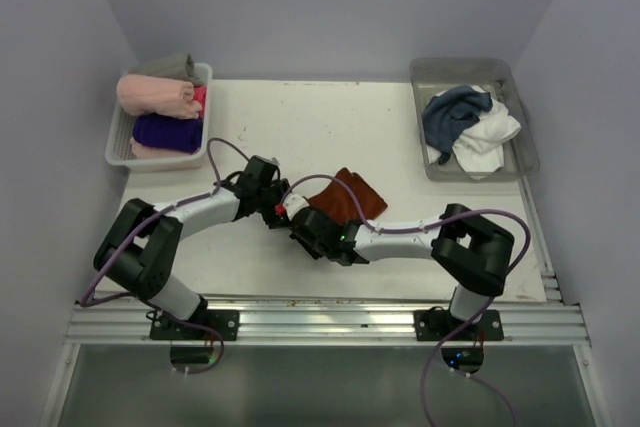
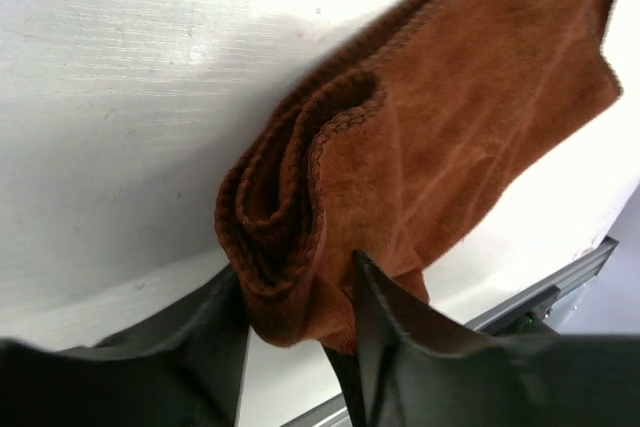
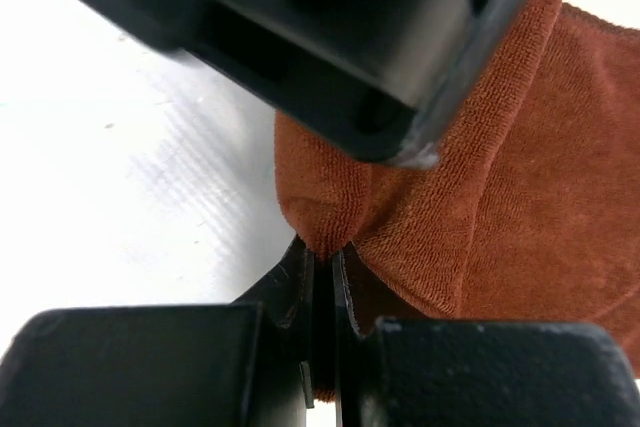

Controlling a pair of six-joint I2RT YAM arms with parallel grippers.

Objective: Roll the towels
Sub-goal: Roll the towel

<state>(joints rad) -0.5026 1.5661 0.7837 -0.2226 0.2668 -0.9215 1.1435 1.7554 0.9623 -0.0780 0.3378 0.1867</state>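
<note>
Pinching the rust-brown towel (image 3: 500, 197), right gripper (image 3: 322, 257) clenched, clear only wrist-side; left gripper (image 2: 297, 272) parted astride its roll.

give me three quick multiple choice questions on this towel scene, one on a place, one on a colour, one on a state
1. Where do the dark slate-blue terry towel and the white terry towel lie?
A. far left
B. centre
C. far right, in the grey plastic bin

2. What colour is the terry towel that lies at the centre?
A. white
B. rust-brown
C. purple

3. How does the right gripper stand?
A. wide apart, holding nothing
B. shut on a fold of the centre towel
C. out of every view

Answers:
1 C: the top view shows both heaped in that bin.
2 B: the rust-brown terry towel is the one at the centre.
3 B: the right wrist view shows its fingers pinched together on a fold of brown cloth.
</note>
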